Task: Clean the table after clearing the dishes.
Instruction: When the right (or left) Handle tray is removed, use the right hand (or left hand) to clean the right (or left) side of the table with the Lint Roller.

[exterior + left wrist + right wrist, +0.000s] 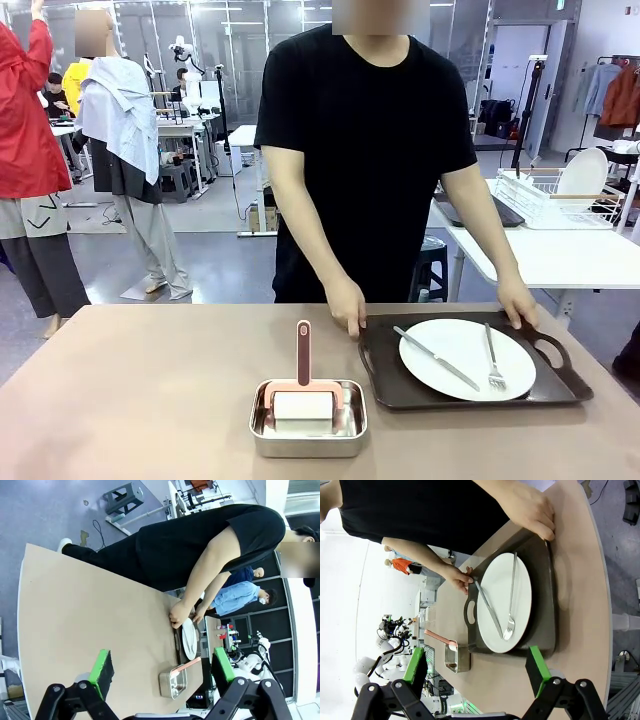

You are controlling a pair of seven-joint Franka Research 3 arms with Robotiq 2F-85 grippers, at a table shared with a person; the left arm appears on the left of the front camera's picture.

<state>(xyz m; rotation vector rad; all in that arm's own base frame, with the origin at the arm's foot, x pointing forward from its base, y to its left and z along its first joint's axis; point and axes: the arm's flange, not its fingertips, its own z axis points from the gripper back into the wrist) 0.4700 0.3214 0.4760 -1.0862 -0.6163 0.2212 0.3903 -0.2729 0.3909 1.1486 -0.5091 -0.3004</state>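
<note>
The jaws of the left gripper and the right gripper are being held wide, and nothing is being gripped. Straight ahead of the right jaws, the tray is lying on the table and is being grasped at both ends by a person's hands. The plate is being borne on it, with the knife and fork lying loose on top. Ahead of the left jaws, the pan is sitting with a roller in it. The plate is being judged stiff, glazed, slippery and breakable, and the cutlery likely to slide. The tray is best being taken by its end handles and carried level. The table top is being judged hard and smooth. No label or writing is being made out.
</note>
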